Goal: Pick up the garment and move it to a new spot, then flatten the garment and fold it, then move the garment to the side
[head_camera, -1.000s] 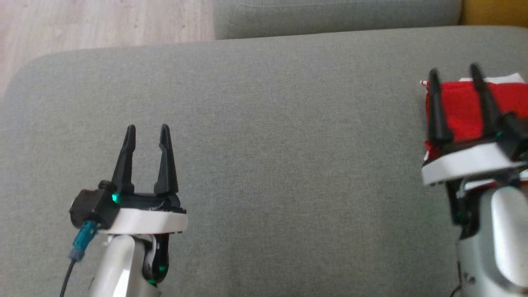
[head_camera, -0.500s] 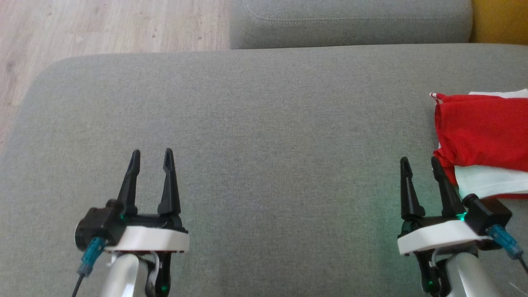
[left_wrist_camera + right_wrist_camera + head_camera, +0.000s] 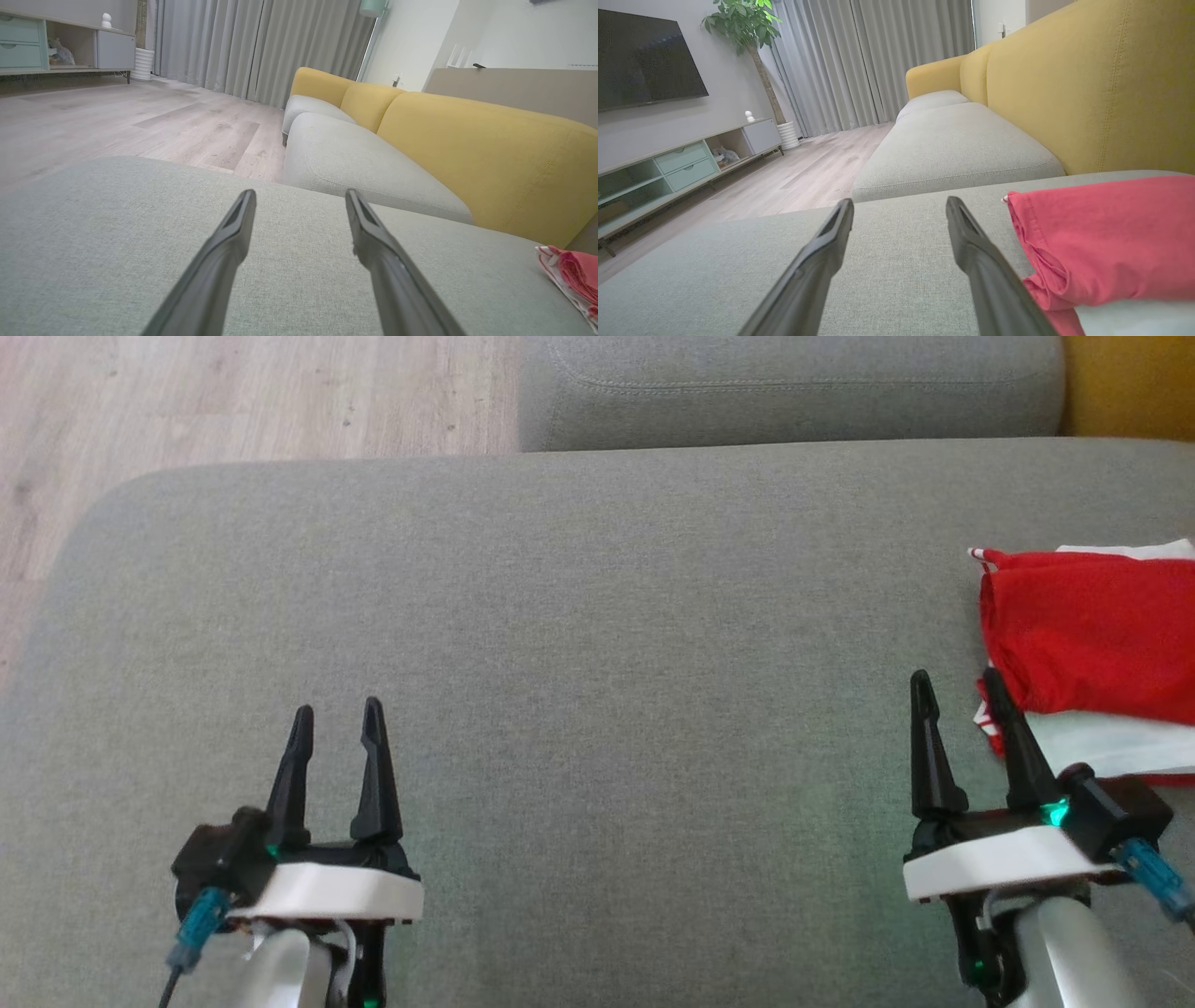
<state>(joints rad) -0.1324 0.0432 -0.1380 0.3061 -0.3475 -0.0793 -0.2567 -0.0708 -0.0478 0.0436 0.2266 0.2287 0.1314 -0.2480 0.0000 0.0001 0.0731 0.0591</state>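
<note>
Stretching wide, a gray sofa cushion is sitting by a wood floor and a yellow sofa back. The red and white garment is lying folded at its right edge, just beside the right end effector. Both it and the left end effector are hanging spread wide, holding nothing. The right wrist view is showing a TV and a plant.

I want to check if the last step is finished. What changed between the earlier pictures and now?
The right hand drew back from above the red garment toward the robot; it is now open near the garment's left edge, holding nothing. The left hand drew back a little, open too. The head camera also shifted. The garment stayed in its place on the grey cushion.
</note>
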